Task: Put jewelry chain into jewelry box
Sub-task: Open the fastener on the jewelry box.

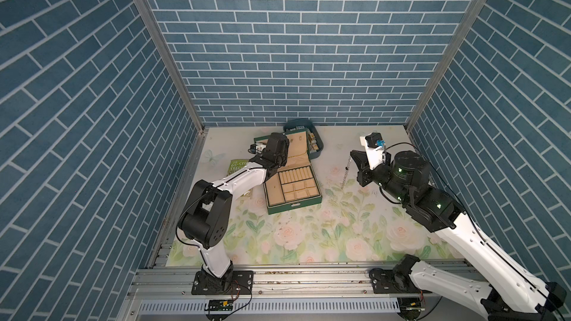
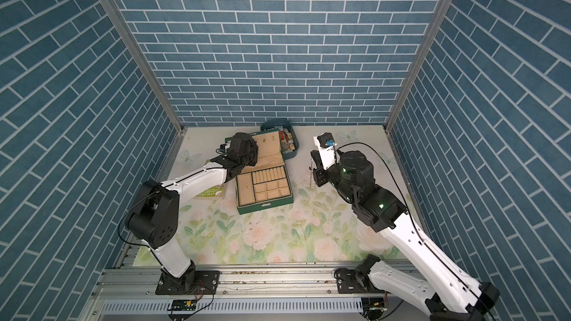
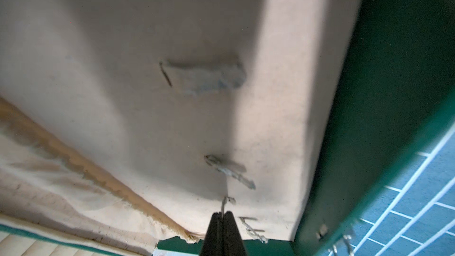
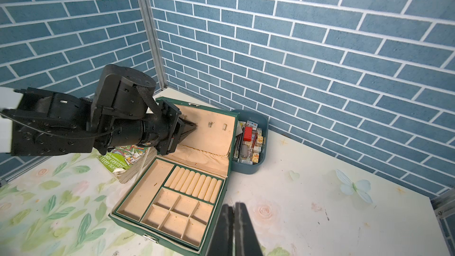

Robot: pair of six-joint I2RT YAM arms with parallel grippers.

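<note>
1. The left gripper (image 3: 222, 214) has its jaws pressed together on a thin metal hook (image 3: 227, 200). The hook sits on the beige lining of the upright lid (image 4: 216, 139).
2. The right gripper (image 4: 234, 208) also has its jaws pressed together. In both top views it pinches the upper end of the chain (image 1: 345, 174), raised above the bench (image 4: 320, 217).
3. The chain hangs straight down, apart from the box (image 1: 293, 204), on the right arm's side. I cannot tell whether its lower end touches the bench.
4. The box stands open on the bench.
5. A book (image 4: 118, 163) lies under the left arm, and a tub (image 4: 248, 168) sits just beside the lid.
</note>
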